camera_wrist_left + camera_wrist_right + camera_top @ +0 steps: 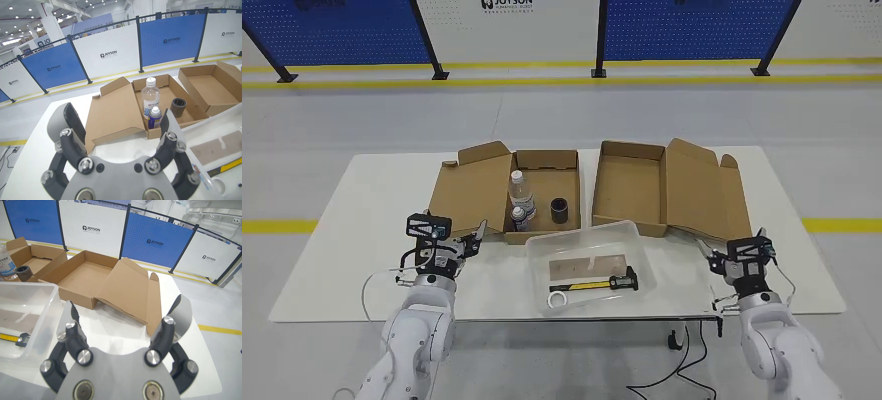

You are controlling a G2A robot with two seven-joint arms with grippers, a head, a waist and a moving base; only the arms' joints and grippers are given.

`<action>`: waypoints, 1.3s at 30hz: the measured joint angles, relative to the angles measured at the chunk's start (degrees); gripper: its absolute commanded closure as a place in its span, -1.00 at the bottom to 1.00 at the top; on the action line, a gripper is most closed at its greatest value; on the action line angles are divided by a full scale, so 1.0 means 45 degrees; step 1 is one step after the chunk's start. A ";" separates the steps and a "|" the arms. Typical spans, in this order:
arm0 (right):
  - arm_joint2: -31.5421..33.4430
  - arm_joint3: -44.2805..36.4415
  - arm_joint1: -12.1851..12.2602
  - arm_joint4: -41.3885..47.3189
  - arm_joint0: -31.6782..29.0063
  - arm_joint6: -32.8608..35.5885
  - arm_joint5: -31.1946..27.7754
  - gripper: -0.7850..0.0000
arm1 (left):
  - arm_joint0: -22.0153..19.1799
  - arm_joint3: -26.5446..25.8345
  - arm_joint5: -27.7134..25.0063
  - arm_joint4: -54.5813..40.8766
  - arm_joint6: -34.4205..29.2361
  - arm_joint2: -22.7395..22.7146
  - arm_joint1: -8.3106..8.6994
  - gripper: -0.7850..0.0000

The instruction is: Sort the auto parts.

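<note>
A clear plastic bin (627, 232) sits at the table's front middle, holding a yellow caliper (592, 284) and a white ring (559, 300). Behind it the left cardboard box (547, 160) holds a clear bottle (150, 96), a blue spray can (154, 118) and a black cylinder (178, 107). The right cardboard box (79, 279) has nothing in it. My left gripper (455, 236) hovers open near the table's front left, beside the left box's flap. My right gripper (734, 250) hangs open at the front right, with nothing between its fingers.
Both boxes have open lids slanting over the white table (352, 240): one flap (113, 117) to the left, one flap (130, 291) to the right. Blue and white fence panels stand behind the table.
</note>
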 measured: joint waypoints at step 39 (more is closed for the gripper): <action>-0.4367 0.1392 0.1250 0.1999 0.7673 0.9534 -1.2616 -1.00 | 0.0000 0.0000 0.0000 0.0000 0.0000 0.0000 0.0000 -1.00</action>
